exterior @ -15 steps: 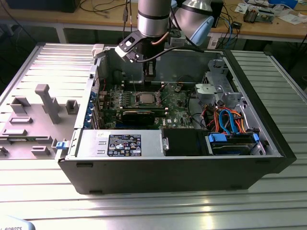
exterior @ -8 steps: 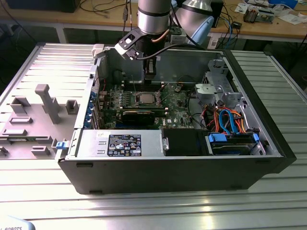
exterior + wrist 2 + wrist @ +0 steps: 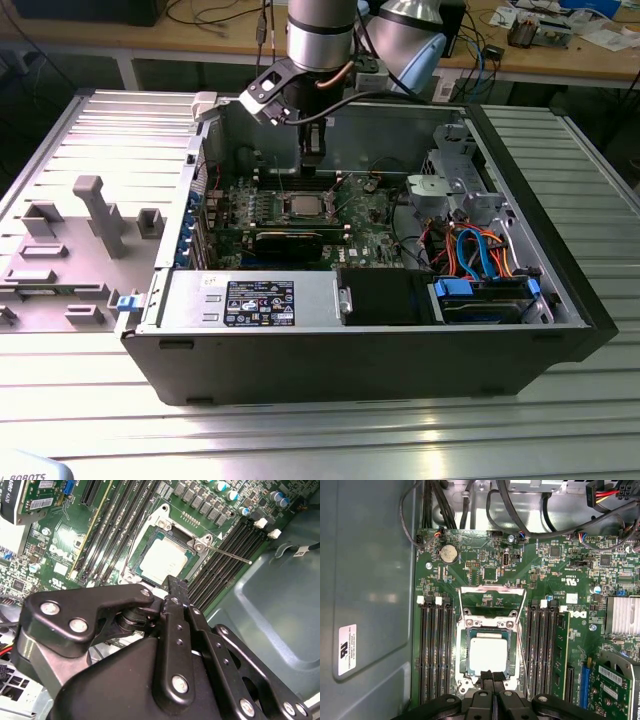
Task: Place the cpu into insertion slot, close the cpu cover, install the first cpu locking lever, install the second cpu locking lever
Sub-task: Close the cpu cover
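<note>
First wrist view: the cpu [image 3: 488, 652] lies seated in the insertion slot [image 3: 465, 650].
Done: placement, by the look of it.
Left: the cpu cover [image 3: 492, 588] stands raised, and a locking lever [image 3: 225, 554] sticks out unlatched.
Gripper [image 3: 493, 676]: fingers pressed together and empty, just at the slot's edge.
Room: memory slots [image 3: 435, 650] flank the socket closely on both sides; the case wall [image 3: 370, 580] is well apart.

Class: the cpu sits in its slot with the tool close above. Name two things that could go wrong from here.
1. The tool hovers close to the cpu; an off-centre push might shift it in the slot.
2. The cover looks open and a lever sticks out sideways; the tool might snag either.
</note>
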You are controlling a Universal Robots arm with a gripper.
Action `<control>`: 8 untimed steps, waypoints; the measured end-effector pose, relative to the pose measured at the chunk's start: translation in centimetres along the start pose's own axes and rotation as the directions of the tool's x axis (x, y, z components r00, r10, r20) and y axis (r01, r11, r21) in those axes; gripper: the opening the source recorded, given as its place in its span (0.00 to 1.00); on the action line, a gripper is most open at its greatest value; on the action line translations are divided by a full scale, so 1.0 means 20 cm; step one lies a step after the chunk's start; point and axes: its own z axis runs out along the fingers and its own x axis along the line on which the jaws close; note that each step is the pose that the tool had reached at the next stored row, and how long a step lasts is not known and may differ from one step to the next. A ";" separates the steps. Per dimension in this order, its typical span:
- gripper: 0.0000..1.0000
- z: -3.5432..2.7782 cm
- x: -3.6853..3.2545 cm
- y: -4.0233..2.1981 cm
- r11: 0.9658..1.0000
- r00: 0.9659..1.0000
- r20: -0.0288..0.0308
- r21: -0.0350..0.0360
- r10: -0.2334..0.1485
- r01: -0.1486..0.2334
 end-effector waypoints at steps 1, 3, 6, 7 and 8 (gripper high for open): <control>0.11 0.000 0.000 0.002 1.000 1.000 0.000 0.000 0.000 0.000; 0.11 0.000 0.000 0.011 1.000 1.000 0.000 0.000 0.000 0.000; 0.11 0.000 0.000 0.014 1.000 1.000 0.000 0.000 0.000 0.000; 0.11 0.000 0.000 0.015 1.000 1.000 0.000 0.000 0.000 0.000; 0.11 0.000 0.000 0.015 1.000 1.000 0.000 0.000 0.000 0.000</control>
